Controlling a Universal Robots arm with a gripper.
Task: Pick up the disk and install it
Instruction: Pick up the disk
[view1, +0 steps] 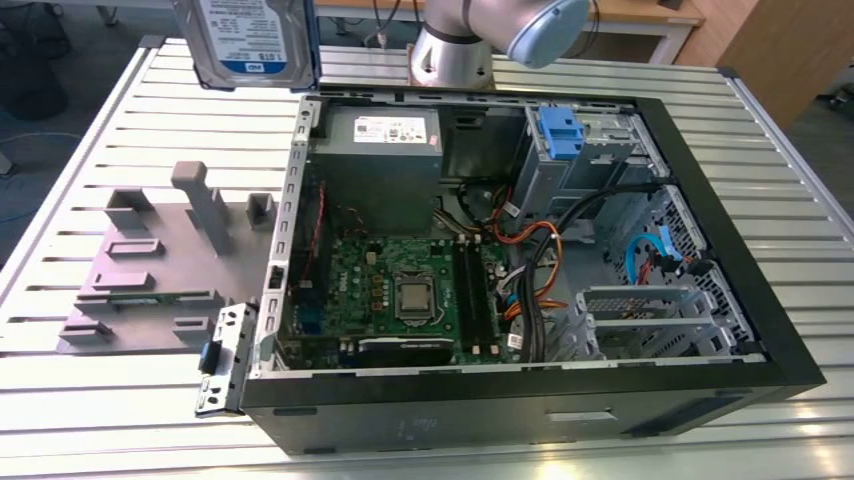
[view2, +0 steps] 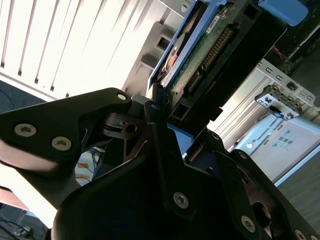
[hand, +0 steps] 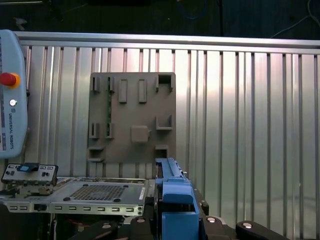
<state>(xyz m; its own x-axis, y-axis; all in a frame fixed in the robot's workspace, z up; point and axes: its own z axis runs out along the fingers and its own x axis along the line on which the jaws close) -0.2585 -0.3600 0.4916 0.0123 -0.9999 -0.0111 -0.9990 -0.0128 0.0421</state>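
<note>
The disk (view1: 248, 40), a silver drive with a white-and-blue label in a blue carrier, hangs upright in the air at the exterior view's top left, above the far left corner of the open computer case (view1: 694, 300). In the second wrist view my gripper (view2: 159, 102) is shut on the disk (view2: 200, 55), its black fingers (view2: 100, 117) clamped on the blue frame, with the green circuit board and connector facing the camera. The first wrist view shows the disk's blue carrier (hand: 175, 197) edge-on between the gripper's black parts.
Inside the case, a grey drive bay with a fixed blue bracket (view1: 558, 130) sits at the far right and a power supply box (view1: 378, 135) at the far left. A grey fixture plate (view1: 160, 260) lies on the slatted table. The arm's base (view1: 451, 55) stands behind the case. A teach pendant (hand: 10, 90) is nearby.
</note>
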